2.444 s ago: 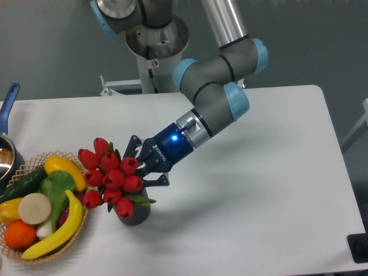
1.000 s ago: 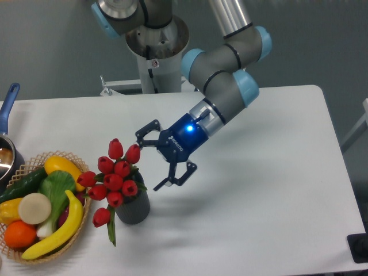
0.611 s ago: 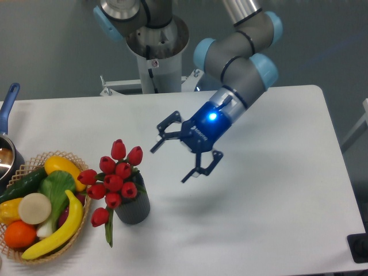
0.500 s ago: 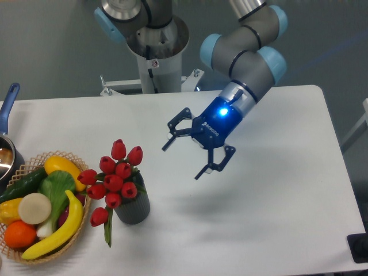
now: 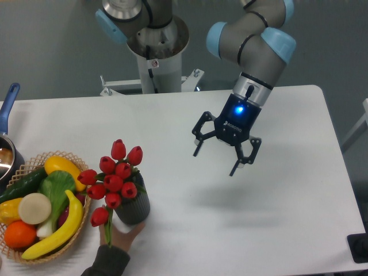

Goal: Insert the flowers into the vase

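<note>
While the flowers (image 5: 115, 179) stand in the vase (image 5: 133, 206) at the front left of the white counter (image 5: 287, 201), a human hand (image 5: 122, 236) in a dark sleeve (image 5: 104, 263) reaches in from the bottom edge and touches the vase's base. One bud (image 5: 99, 216) droops over the vase's left side on a green stem, beside the fingers. Just left of the vase sits a woven basket (image 5: 26, 167) holding a banana (image 5: 60, 229), an orange (image 5: 20, 234), a cucumber (image 5: 23, 184), a green leafy piece (image 5: 56, 187) and a pale round piece (image 5: 34, 208). At the far left edge a dark pot (image 5: 7, 158) with a blue handle (image 5: 8, 99) is partly cut off. Behind the counter rises the arm's grey mounting column (image 5: 156, 52).

The tool (image 5: 226, 155) hangs above the middle of the counter, well apart from the flowers, pointing down. Its two dark fingers (image 5: 199, 137) are spread wide and hold nothing; they touch nothing. A blue light glows on its body, and its shadow falls on the bare counter below.

The flowers are a tight bunch of smooth red tulip buds, wider than the vase mouth. The vase is a short dark grey cylinder; its wall looks ribbed. The arm is grey metal with pale blue joint caps (image 5: 278, 46).
</note>
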Controlling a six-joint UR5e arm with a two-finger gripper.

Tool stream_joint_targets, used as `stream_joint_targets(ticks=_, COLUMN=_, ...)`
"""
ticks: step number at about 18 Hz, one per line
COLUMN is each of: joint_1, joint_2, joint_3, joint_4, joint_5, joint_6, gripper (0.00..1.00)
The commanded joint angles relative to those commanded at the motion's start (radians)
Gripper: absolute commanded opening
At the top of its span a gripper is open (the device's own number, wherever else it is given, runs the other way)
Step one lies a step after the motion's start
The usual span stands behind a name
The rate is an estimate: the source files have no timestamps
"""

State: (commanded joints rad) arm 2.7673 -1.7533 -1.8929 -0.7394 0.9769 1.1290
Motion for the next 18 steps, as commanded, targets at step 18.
stream_joint_targets(ticks=18, joint_1=-0.107, joint_2=-0.087, joint_3=0.123, joint_4=-0.138, joint_5=0.528, joint_6=0.046, gripper=1.00)
